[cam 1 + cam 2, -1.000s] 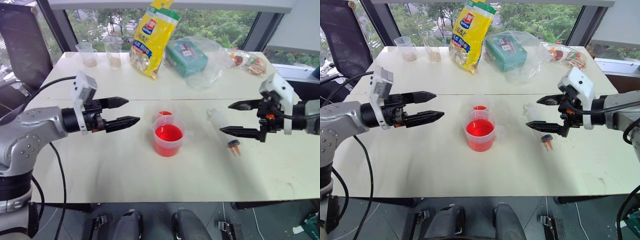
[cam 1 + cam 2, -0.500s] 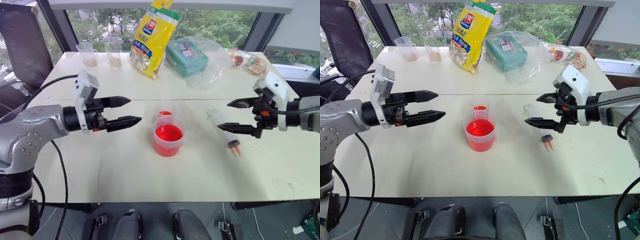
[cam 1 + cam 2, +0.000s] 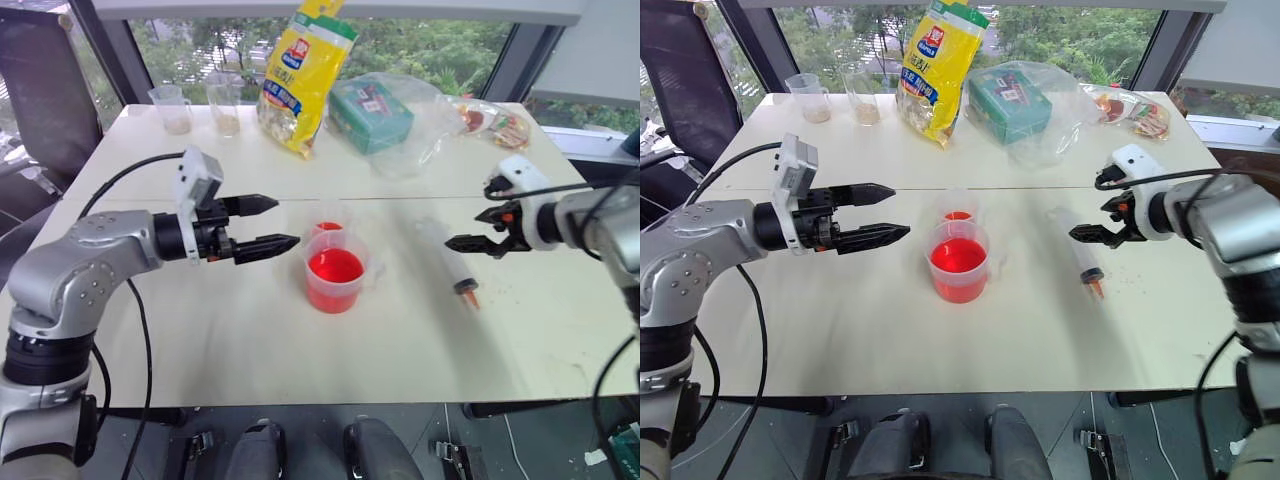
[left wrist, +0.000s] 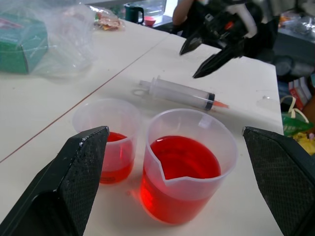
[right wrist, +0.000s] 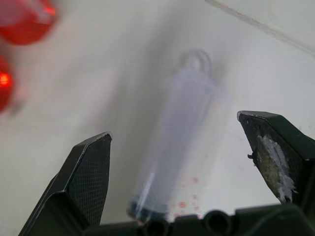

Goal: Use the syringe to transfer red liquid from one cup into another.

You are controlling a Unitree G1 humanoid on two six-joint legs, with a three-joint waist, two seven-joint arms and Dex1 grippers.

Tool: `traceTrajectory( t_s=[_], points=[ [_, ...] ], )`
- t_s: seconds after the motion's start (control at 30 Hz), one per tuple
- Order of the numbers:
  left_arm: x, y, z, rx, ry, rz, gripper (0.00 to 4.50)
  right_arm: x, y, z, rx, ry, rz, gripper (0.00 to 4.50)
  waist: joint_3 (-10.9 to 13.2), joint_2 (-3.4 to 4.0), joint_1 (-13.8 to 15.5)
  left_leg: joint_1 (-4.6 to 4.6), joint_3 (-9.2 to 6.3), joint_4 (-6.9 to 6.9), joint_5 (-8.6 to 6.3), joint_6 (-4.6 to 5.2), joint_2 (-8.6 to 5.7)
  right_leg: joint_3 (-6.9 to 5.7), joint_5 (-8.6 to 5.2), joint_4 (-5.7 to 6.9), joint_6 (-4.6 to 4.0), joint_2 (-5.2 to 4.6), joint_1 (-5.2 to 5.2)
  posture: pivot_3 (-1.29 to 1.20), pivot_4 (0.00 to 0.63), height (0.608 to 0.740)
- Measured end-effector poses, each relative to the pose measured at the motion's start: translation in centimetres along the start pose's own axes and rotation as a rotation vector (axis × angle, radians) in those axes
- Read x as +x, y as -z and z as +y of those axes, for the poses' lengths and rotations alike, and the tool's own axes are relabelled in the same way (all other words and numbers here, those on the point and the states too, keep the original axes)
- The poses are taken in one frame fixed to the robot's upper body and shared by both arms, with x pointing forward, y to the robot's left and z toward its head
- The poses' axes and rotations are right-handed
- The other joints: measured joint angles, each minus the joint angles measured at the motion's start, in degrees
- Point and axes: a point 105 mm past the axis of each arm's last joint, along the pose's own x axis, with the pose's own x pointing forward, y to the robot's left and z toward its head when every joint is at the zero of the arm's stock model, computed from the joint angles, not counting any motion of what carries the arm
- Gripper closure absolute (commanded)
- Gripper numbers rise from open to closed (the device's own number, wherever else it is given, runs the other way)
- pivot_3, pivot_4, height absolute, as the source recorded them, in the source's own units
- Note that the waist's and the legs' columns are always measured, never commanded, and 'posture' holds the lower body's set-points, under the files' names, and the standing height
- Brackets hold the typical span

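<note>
The right gripper (image 3: 1092, 222) has swung forward and tipped downward over the last second, so its spread fingers now hang above the syringe (image 3: 1077, 252) instead of floating level beside it. In the right wrist view the syringe (image 5: 170, 142) lies between the two black fingers (image 5: 87, 167), not yet touched. That reads as the approach to the pick-up: the grasp itself is still to come.

The syringe lies flat on the tabletop (image 3: 890, 330), at about 3 o'clock from the beaker (image 3: 959, 262), its orange tip toward the near edge. The beaker sits near the middle, well filled with red liquid (image 4: 183, 162). The small cup (image 3: 959, 207) touches it or stands just beside it at 12 o'clock, with a little red at the bottom.

The left gripper (image 3: 880, 212) has barely shifted; it hovers level at 9 o'clock from the beaker, fingers spread wide and empty. No liquid has been drawn, so the transfer is only beginning.
</note>
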Motion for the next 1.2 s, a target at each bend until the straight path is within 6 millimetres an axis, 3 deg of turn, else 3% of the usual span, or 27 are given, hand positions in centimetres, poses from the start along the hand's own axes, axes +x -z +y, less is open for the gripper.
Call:
traceTrajectory(
  t_s=[0.23, 0.43, 0.53, 0.67, 0.7, 0.9, 0.97, 1.07, 1.13, 1.2],
  points=[
    [0.3, 0.1, 0.0, 0.024, 0.009, -0.011, 0.00, 3.9, 1.8, -0.8, 0.160, -0.008, 0.114, 0.03, 0.0, 0.00, 0.2, -0.07, 0.01, -0.01, 0.00, 0.00, -0.01, -0.01, 0.00, -0.03, 0.00, -0.03, -0.05, 0.00, 0.150, 0.740],
    [0.2, 0.6, -0.1, 0.013, -0.003, -0.006, 0.00, 5.4, 2.3, -0.7, 0.160, -0.019, 0.146, 0.03, 0.0, 0.00, 0.1, -0.06, 0.01, -0.01, 0.00, 0.00, 0.00, -0.01, 0.00, 0.00, 0.00, -0.02, -0.06, 0.00, 0.150, 0.740],
    [0.2, 0.6, 0.0, 0.018, -0.017, -0.007, 0.00, 6.0, 2.3, -0.4, 0.142, -0.024, 0.156, 0.83, 0.0, 0.00, 0.0, -0.06, 0.01, 0.00, 0.00, 0.00, 0.00, -0.01, 0.00, 0.02, 0.00, -0.02, -0.05, 0.00, 0.150, 0.740],
    [0.2, 0.7, -0.1, 0.016, -0.019, -0.005, 0.00, 6.2, 2.2, -0.2, 0.125, -0.025, 0.162, 2.79, 0.0, 0.01, 0.0, -0.04, 0.01, 0.00, 0.00, 0.00, 0.00, -0.01, 0.00, 0.04, 0.00, -0.01, -0.05, 0.00, 0.150, 0.740],
    [0.2, 0.7, -0.1, 0.016, -0.020, -0.006, 0.00, 6.2, 2.1, -0.1, 0.124, -0.027, 0.162, 3.09, 0.0, 0.00, 0.0, -0.04, 0.01, 0.00, 0.00, 0.00, 0.00, -0.01, 0.00, 0.04, 0.00, -0.01, -0.05, 0.00, 0.150, 0.740],
    [0.0, 0.8, 0.1, 0.026, -0.028, 0.001, 0.00, 6.3, 1.5, 0.4, 0.104, -0.025, 0.156, 3.11, 0.0, 0.01, 0.0, -0.03, 0.01, -0.01, 0.00, 0.00, 0.00, -0.01, 0.00, 0.07, 0.00, -0.01, -0.07, 0.00, 0.150, 0.740],
    [-0.2, 0.7, 0.3, 0.040, -0.036, 0.003, 0.00, 5.7, 0.4, 0.3, 0.098, -0.006, 0.104, 3.11, 0.0, 0.03, 0.1, -0.08, 0.01, -0.01, 0.00, 0.00, 0.00, -0.01, 0.00, 0.08, 0.00, -0.03, -0.12, 0.00, 0.150, 0.740],
    [-0.6, 0.5, 0.9, 0.036, -0.053, 0.004, 0.00, 3.9, -3.1, 0.6, 0.077, -0.003, -0.070, 3.11, 0.0, 0.03, 0.2, -0.09, 0.01, -0.02, 0.00, 0.00, -0.01, -0.02, 0.00, 0.07, 0.00, -0.03, -0.13, 0.00, 0.150, 0.740],
    [-0.7, 0.0, 1.5, 0.036, -0.060, -0.012, 0.00, 1.7, -6.4, 1.6, 0.044, -0.030, -0.287, 3.11, 0.0, 0.03, 0.2, -0.11, -0.02, -0.03, 0.00, 0.00, 0.00, -0.04, 0.00, 0.06, 0.00, -0.02, -0.12, 0.00, 0.150, 0.740],
    [-0.8, -0.8, 2.0, 0.044, -0.064, -0.036, 0.00, -0.7, -10.4, 4.1, -0.040, -0.077, -0.595, 3.11, 0.0, 0.01, 0.1, -0.10, -0.03, -0.04, 0.00, 0.00, 0.01, -0.04, 0.00, 0.06, 0.01, 0.00, -0.12, 0.00, 0.150, 0.740]
  ],
)
